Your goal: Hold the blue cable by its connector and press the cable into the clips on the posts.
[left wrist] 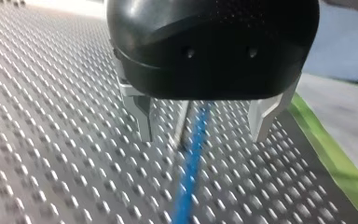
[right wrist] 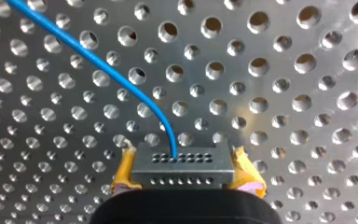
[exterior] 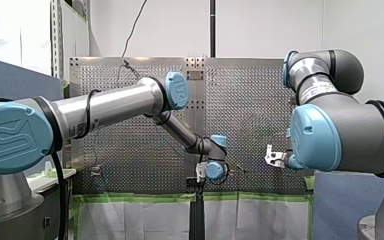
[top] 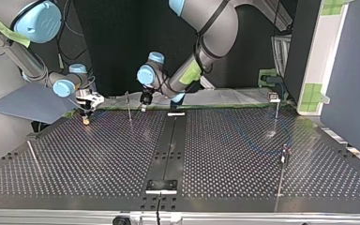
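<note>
My right gripper [right wrist: 183,155] is shut on the grey metal connector [right wrist: 182,171], with a yellow pad on each side of it. The blue cable [right wrist: 98,65] leaves the connector's top and curves away over the perforated table. In the top view this gripper [top: 86,111] hangs low at the left. My left gripper [left wrist: 203,137], black with metal fingers, stands open just above the table. The blue cable [left wrist: 189,179] runs between its fingers without touching them, beside a thin post [left wrist: 181,128]. In the top view it [top: 144,104] sits next to a post [top: 129,107].
More thin posts stand on the perforated table: one at the top view's far right [top: 276,111], one nearer on the right [top: 283,161], one at the left [top: 33,157]. A dark strip [top: 168,150] runs down the table's middle. A grey sheet [top: 28,103] lies beyond the left edge.
</note>
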